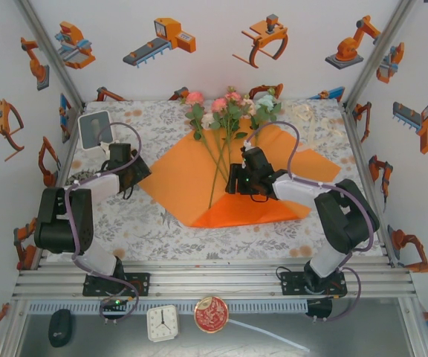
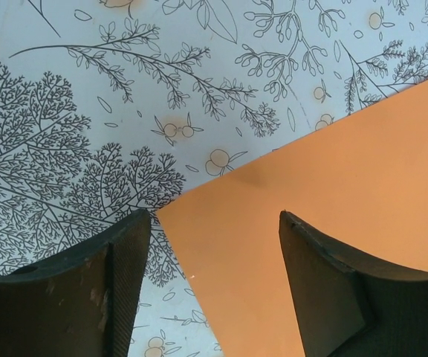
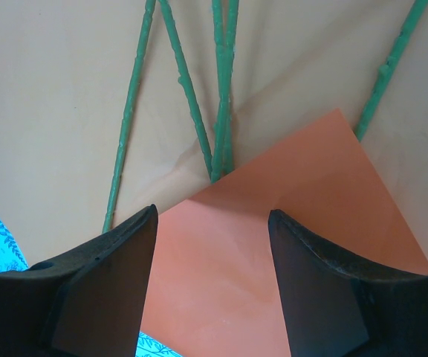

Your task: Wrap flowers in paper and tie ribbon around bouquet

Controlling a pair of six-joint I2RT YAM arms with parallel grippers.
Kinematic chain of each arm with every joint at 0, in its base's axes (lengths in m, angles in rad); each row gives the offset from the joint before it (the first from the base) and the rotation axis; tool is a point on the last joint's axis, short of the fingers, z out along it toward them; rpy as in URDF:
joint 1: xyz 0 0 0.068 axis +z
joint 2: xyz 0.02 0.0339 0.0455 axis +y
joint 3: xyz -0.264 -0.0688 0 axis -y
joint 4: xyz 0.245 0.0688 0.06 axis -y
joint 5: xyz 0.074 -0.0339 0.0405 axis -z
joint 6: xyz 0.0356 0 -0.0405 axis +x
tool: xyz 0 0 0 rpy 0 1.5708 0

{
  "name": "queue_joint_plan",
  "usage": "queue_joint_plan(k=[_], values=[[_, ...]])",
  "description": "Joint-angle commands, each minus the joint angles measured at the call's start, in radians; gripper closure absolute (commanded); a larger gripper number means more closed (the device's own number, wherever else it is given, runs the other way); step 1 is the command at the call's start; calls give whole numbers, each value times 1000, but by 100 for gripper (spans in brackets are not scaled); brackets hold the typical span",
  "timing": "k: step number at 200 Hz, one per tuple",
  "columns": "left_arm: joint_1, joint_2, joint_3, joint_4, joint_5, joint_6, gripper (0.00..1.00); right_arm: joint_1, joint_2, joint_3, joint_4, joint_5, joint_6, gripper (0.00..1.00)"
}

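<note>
Now, look at the left of the top view. Your left gripper [image 1: 137, 176] sits low over the flowery tablecloth [image 1: 125, 223], right at the left corner of the paper [image 1: 173, 175]. In the left wrist view its two fingers [image 2: 117, 275] are spread apart [image 2: 215, 219]. The orange paper [image 2: 362, 163] corner points into the gap between them, and nothing is pinched.

At the bottom of the top view stands a small white clock [image 1: 162, 322]. Its numbers are too small to read.

The paper lies flat in the middle of the table, with its lower edge folded up. The flowers [image 1: 225, 111] lie on it. Their blooms are at the top of the frame and their green stems run down to the fold.

Your right gripper [image 1: 232, 178] is just right of the stems. In the right wrist view its fingers [image 3: 117, 282] are spread wide too [image 3: 212, 216]. They hang over the folded orange flap [image 3: 288, 193], with the stems [image 3: 221, 89] above it in the frame. They pinch nothing.

The ribbon [image 1: 302, 113] lies in a loose heap at the upper right of the tablecloth.
</note>
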Motion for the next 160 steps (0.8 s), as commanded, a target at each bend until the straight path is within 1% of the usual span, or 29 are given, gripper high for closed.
queue_joint_plan(k=[1,28,64,117,129,139,160], values=[[3,20,-2,-16,44,2,37,1,-6,-9,-6,7,6,43],[-1,-4,-26,-4,114,-30,39,1,-3,-8,-6,6,7,43],[-24,-63,-38,45,240,-122,39,1,0,-8,-6,11,6,43],[-146,-92,-30,46,206,-153,40,2,-7,-19,2,3,19,43],[-174,-93,-32,50,213,-161,45,2,-10,-22,4,3,18,43],[-192,-98,-31,44,224,-166,51,2,-11,-23,2,4,19,43],[-212,-139,-12,-3,228,-176,73,2,-13,-22,-4,15,20,42]])
